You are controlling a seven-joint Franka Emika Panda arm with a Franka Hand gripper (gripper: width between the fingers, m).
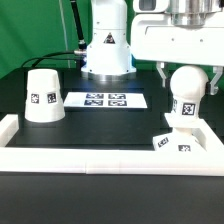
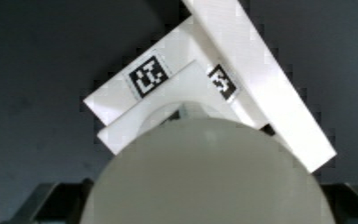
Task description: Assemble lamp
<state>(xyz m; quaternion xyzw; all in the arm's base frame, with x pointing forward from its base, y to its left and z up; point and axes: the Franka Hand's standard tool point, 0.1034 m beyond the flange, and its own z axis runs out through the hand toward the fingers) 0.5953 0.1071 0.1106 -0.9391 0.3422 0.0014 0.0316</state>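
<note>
My gripper (image 1: 188, 80) is shut on the ball top of the white bulb (image 1: 186, 90), with a dark finger on each side. The bulb stands upright, its stem down on the small square base block (image 1: 172, 142) at the front of the exterior view's right. In the wrist view the bulb's ball (image 2: 202, 165) fills the picture between my gripper (image 2: 197, 208) fingers (image 2: 43, 205). The tagged base block (image 2: 167, 85) shows beyond it. The cone-shaped shade (image 1: 42, 95) stands alone at the exterior view's left.
The marker board (image 1: 105, 100) lies flat at mid-table in front of the arm's white base (image 1: 107, 50). White border rails run along the front (image 1: 90, 156), the left (image 1: 10, 125) and the right (image 1: 208, 135). The base block lies against the right rail (image 2: 247, 50).
</note>
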